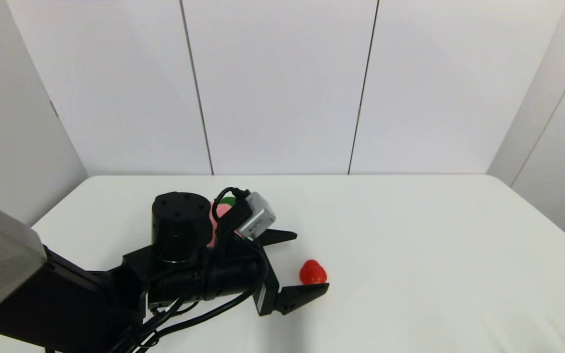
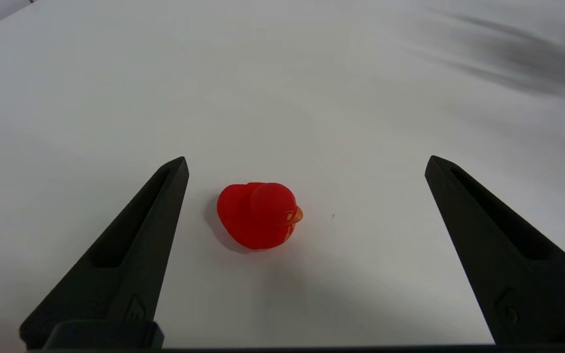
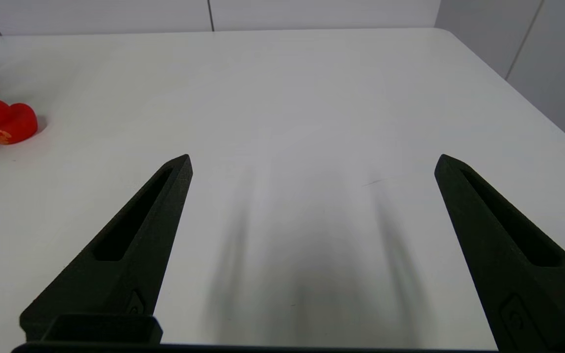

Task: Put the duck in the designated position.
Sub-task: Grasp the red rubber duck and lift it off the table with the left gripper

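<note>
The left end effector [image 1: 307,262] is spread wide and holds nothing, bracketing the duck [image 1: 313,272] on the desk [image 1: 410,235]. Grasp step, I judge: next, close squarely (duck sits off-centre). Right end effector [image 3: 312,162] idle, also wide open.

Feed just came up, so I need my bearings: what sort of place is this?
Probably a lab test cell: a bare white table, plain white wall panels, and only toys out, a red rubber duck and what looks like a pink peach.
</note>
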You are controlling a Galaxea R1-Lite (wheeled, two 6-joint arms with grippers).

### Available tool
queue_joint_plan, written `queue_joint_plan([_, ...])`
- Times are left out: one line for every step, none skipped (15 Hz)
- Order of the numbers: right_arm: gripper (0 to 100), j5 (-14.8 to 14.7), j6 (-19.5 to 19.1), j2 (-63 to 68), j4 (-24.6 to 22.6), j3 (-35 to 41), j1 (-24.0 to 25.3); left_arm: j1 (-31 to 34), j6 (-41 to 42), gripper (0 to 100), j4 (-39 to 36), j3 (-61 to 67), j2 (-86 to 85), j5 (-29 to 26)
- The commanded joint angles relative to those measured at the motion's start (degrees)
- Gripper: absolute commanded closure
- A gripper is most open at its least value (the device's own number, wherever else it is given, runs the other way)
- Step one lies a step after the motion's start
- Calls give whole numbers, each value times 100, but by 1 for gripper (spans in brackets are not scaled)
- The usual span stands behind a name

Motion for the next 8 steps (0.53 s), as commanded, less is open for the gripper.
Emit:
queue_joint_plan([0, 2, -1, 7, -2, 0, 1, 31, 416, 0, -289, 28, 546, -12])
queue_joint_plan([0, 2, -1, 7, -2, 0, -8, 31, 503, 0, -377, 54, 696, -12])
queue_joint_plan([0, 2, -1, 7, -2, 0, 1, 31, 591, 0, -465, 54, 819, -12])
queue_joint_plan([0, 2, -1, 7, -2, 0, 1, 31, 618, 0, -508, 45, 915, -3])
queue_joint_plan([0, 2, -1, 7, -11, 0, 1, 31, 618, 0, -544, 54, 977, -3])
queue_joint_plan([0, 2, -1, 7, -2, 0, 1, 40, 618, 0, -588, 54, 1056, -3])
queue_joint_plan([0, 2, -1, 7, -2, 0, 1, 40, 618, 0, -649, 45, 1161, -3])
queue_joint_plan([0, 2, -1, 7, -2, 0, 1, 48, 618, 0, -711, 19, 1249, -3])
